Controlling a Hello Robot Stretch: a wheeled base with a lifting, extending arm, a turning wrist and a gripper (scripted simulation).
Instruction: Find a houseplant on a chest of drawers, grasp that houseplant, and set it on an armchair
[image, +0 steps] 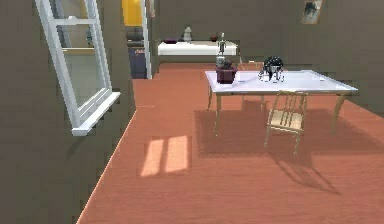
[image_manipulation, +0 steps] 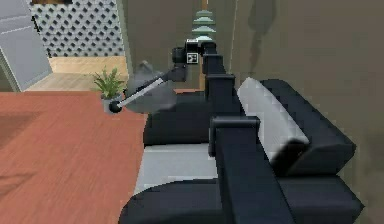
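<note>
looking for print first, we find only the black marks on the two white squares (image_manipulation: 190, 50) at the far end of the arm (image_manipulation: 235, 150), too small for us to read. left of them the pincer (image_manipulation: 120, 102) reaches past the armchair (image_manipulation: 300, 130), and the houseplant (image_manipulation: 107, 80) — a tuft of green leaves — hangs at its far end over the red-brown floor (image_manipulation: 60, 150), clear of it, so the pincer holds the plant. whether its fingers stand apart or together we cannot tell.

the armchair is dark with grey cushions. the arm crosses it and hides part of the seat, and the bottom edge cuts it off. beyond it rise a teal tiered thing (image_manipulation: 205, 22) that we cannot name, a lattice-patterned wall (image_manipulation: 80, 28) and a white door (image_manipulation: 18, 50), cut off at the left edge.

in the forward view a white table (image: 320, 80) carries a dark maroon box-like thing and a dark rounded thing (image: 271, 68) we cannot make out, with a pale chair (image: 287, 112) at its near side. a white-framed window (image: 80, 55) stands on the left wall, a far table (image: 195, 47) bears small blobs, and a picture (image: 313, 10) is cut off by the top edge.
</note>
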